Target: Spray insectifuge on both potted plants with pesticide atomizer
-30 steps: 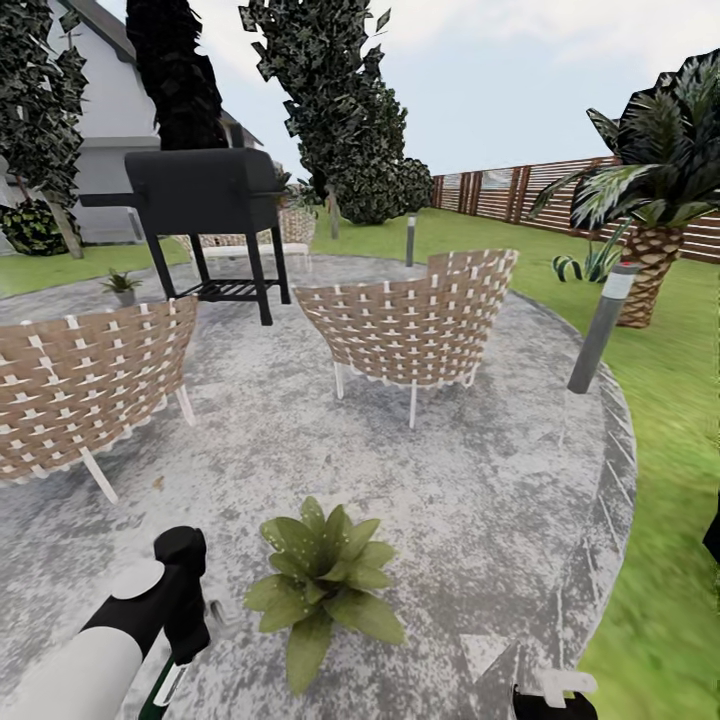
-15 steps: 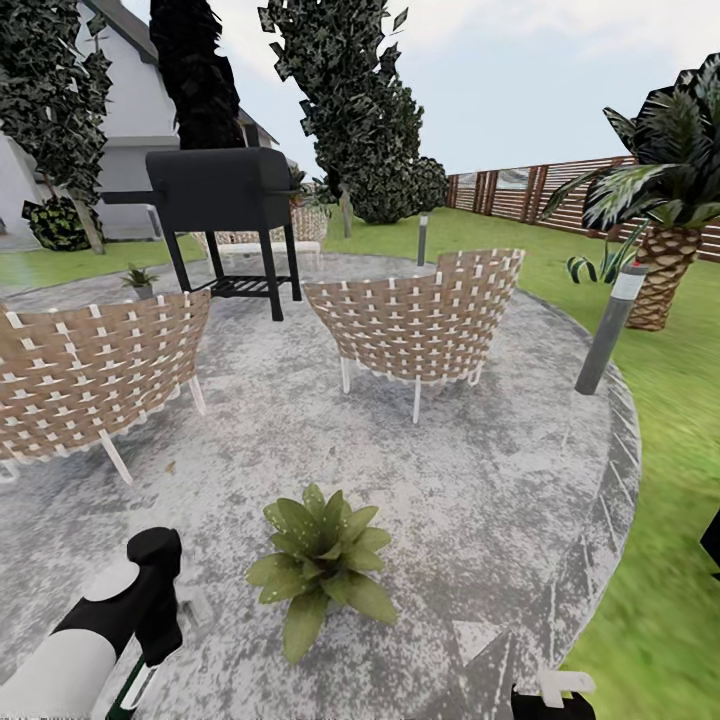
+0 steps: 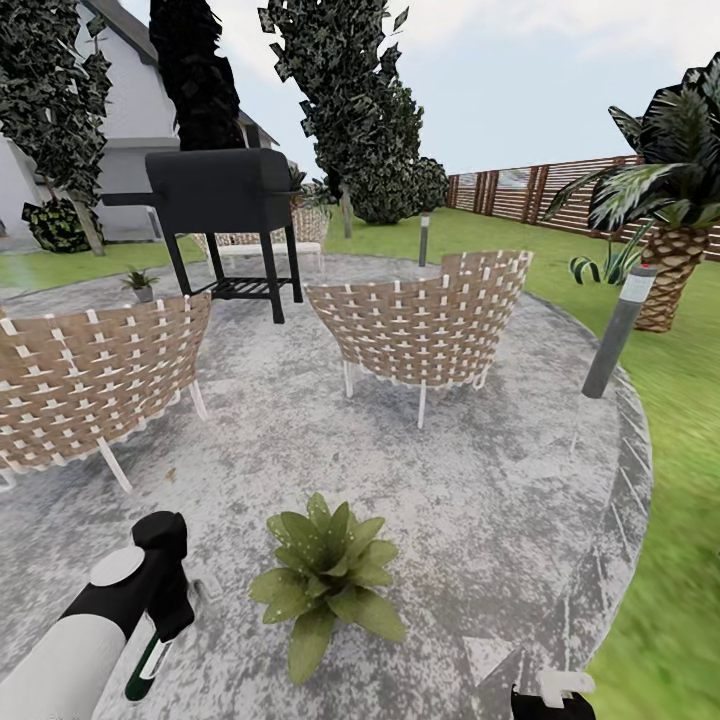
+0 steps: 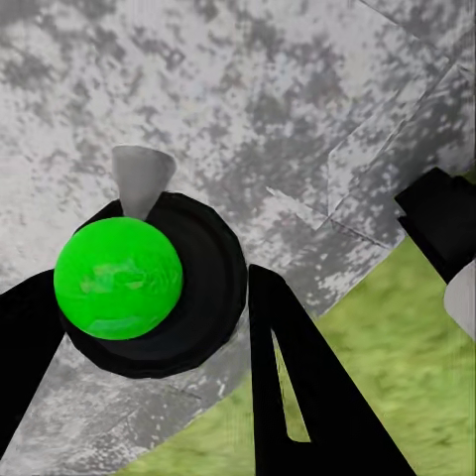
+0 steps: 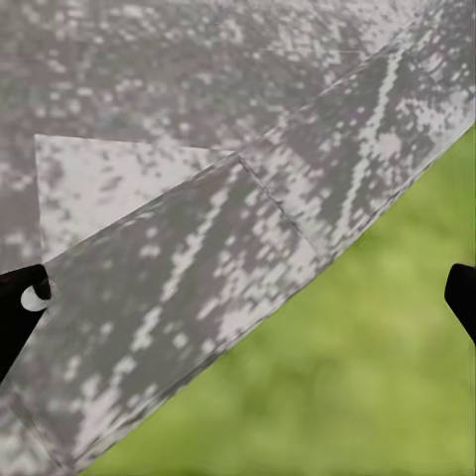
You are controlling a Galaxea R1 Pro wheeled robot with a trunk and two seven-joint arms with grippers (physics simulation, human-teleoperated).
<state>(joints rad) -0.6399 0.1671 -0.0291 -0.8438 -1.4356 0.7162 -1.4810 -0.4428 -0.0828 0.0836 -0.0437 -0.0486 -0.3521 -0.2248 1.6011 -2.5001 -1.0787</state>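
The pesticide atomizer [image 4: 193, 297], a dark rounded bottle with a bright green spot and a grey nozzle cone, sits between the black fingers [image 4: 297, 397] of my left gripper [image 4: 149, 288], which is shut on it. In the head view the left gripper [image 3: 150, 660] hangs low over the paving, just left of the near potted plant [image 3: 325, 580]. A second potted plant [image 3: 140, 282] stands far off, left of the grill. My right gripper [image 5: 238, 297] is open over the paving edge and grass, and it peeks in at the head view's lower edge [image 3: 552, 692].
Two woven chairs [image 3: 420, 315] [image 3: 95, 375] stand on the round grey patio [image 3: 480, 470] beyond the near plant. A black grill [image 3: 225, 200] is behind them. A grey bollard light [image 3: 618, 330] and a palm [image 3: 675, 200] mark the right side, with grass [image 3: 670, 600] past the patio edge.
The head view has shifted slightly, so the whole scene sits a little further right. My left arm has edged up beside the near plant, with more of the held atomizer showing below the wrist.
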